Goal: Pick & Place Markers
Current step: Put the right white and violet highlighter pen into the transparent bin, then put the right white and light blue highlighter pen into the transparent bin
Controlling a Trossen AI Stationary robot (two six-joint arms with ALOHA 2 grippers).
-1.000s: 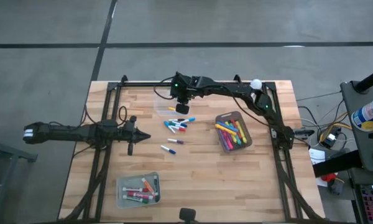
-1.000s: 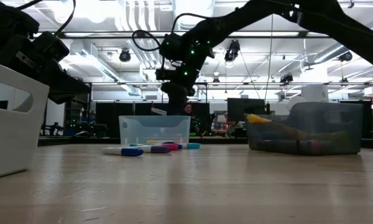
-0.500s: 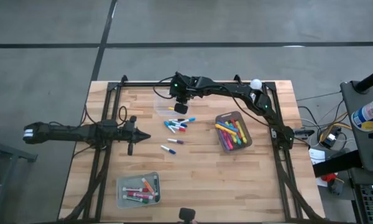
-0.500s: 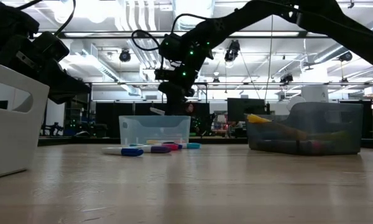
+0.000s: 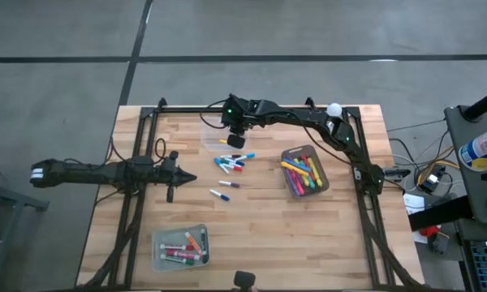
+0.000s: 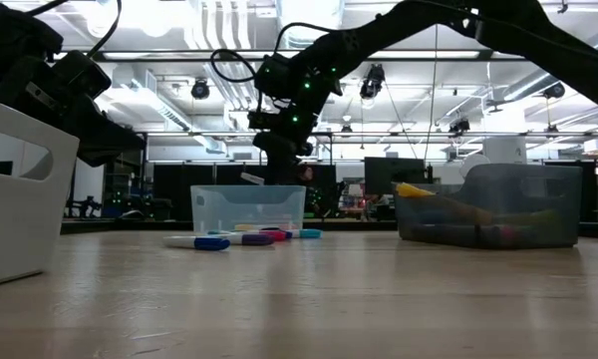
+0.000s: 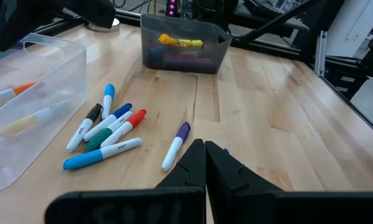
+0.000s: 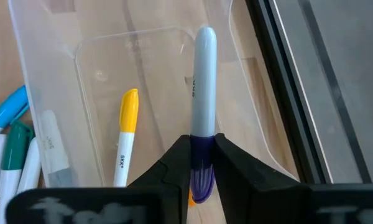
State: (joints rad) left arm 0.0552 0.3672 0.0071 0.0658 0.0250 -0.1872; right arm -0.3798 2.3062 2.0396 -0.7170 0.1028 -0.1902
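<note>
High view: the right gripper hangs over the clear bin at the tabletop's far side; the left gripper, fingers pressed together, waits aside.

Right wrist view: its fingers pinch 1 purple-capped marker by the cap, barrel projecting forward over the bin. Released crooked, it could catch the rim and fall outside.

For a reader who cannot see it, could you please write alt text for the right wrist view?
The right gripper holds a purple-capped marker by its cap end, above a clear plastic bin. A yellow-capped marker lies inside the bin; more markers rest on the wooden table beside it.
</note>
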